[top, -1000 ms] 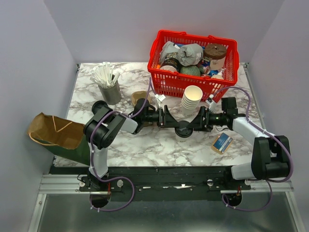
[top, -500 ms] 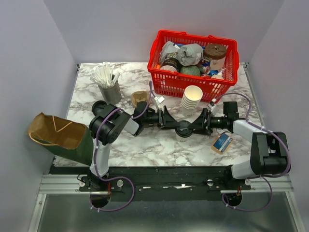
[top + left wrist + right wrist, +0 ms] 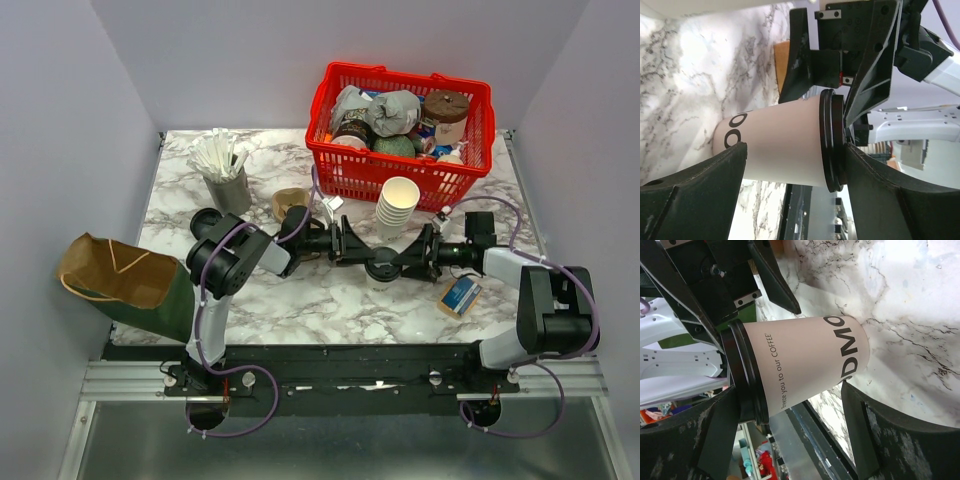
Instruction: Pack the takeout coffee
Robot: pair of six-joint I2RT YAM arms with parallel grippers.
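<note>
The takeout coffee cup (image 3: 383,268), white with a black lid, stands upright mid-table between my two grippers. The left gripper (image 3: 352,250) reaches in from the left and the right gripper (image 3: 412,258) from the right, each with one finger above the other. In the left wrist view the cup (image 3: 780,145) lies just beyond my left gripper (image 3: 795,149), one fingertip level with the lid, the other near the base. The right wrist view shows the same cup (image 3: 805,365) just past the right gripper (image 3: 790,387). Both grippers are open and hold nothing.
A red basket (image 3: 325,150) of packaged goods stands at the back, a stack of paper cups (image 3: 398,205) in front of it. A metal cup of stirrers (image 3: 225,175) is back left. A brown paper bag (image 3: 115,270) sits at the left edge, a blue packet (image 3: 460,295) right.
Both grippers have closed in slightly on the cup from either side. The left jaws have narrowed a little. The cup has barely shifted.
</note>
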